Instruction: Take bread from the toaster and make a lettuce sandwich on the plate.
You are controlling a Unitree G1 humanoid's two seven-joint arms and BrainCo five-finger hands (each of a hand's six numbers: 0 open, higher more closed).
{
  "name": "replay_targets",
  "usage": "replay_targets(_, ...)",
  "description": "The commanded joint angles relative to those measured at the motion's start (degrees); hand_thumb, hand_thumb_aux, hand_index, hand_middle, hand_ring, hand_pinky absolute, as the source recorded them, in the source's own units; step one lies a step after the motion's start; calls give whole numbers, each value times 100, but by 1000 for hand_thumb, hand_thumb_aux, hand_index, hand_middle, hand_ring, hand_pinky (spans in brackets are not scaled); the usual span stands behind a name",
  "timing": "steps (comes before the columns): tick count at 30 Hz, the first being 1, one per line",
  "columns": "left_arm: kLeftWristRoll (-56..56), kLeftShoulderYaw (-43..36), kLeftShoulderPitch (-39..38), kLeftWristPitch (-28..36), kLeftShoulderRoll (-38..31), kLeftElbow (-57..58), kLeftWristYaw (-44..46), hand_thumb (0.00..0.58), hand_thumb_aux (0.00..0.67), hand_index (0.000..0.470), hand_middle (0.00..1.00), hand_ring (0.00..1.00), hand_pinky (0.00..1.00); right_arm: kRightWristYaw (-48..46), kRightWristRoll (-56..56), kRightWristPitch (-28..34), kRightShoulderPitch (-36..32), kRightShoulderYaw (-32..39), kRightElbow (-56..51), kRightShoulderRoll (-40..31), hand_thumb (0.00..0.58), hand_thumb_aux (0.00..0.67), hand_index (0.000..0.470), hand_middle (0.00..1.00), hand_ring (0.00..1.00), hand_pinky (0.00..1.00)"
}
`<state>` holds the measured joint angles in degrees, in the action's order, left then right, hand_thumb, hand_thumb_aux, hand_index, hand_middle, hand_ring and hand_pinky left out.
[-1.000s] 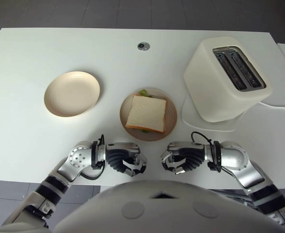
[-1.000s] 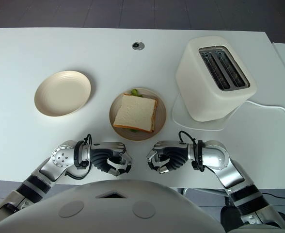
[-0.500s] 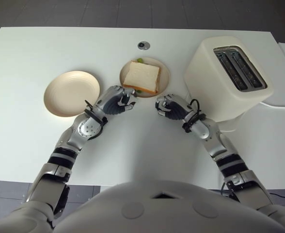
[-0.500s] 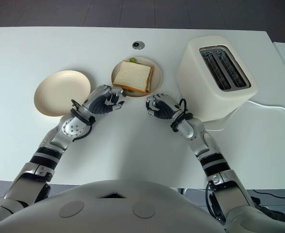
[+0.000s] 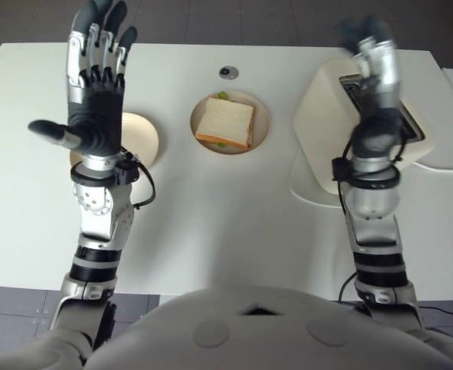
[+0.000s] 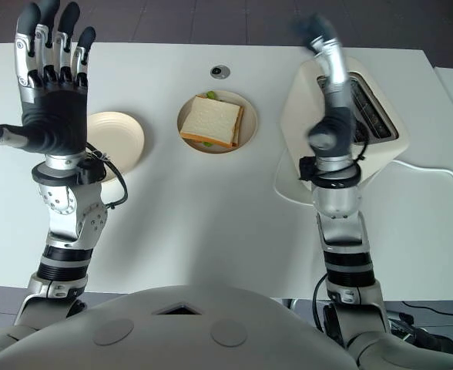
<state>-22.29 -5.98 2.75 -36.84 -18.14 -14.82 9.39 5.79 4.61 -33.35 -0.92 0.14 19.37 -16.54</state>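
A sandwich of white bread with green lettuce showing at its edges lies on a tan plate at the table's middle back. The cream toaster stands at the right, its two slots empty. My left hand is raised high above the table's left side, palm toward me, fingers spread open and holding nothing. My right hand is raised in front of the toaster, fingers extended, also holding nothing.
A second, empty cream plate lies at the left, partly behind my left hand. A small round metal fitting is set into the table behind the sandwich. The toaster's white cord runs off to the right.
Both hands have lifted from the table beside the plate to head height and uncurled their fingers. The plate with the sandwich stays at the middle back, where it was half a second ago.
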Motion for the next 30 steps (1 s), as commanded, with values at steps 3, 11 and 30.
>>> replay_targets(3, 492, -112, -163, 122, 171, 133, 463, 0, 0, 0, 0, 0, 0, -433, -341, 81, 220, 41, 211, 97, 0, 0, 0, 0, 0, 0)
replay_targets(11, 634, -28, -189, 181, 374, 245, 820, 0, 0, 0, 0, 0, 0, -669, -318, 174, 240, -10, 200, 310, 0, 0, 0, 0, 0, 0)
replay_targets(30, 1461, -138, 397, 1268, 1752, 472, -122, 0, 0, 0, 0, 0, 0, -259, 347, 454, -195, 504, -115, 1627, 0, 0, 0, 0, 0, 0)
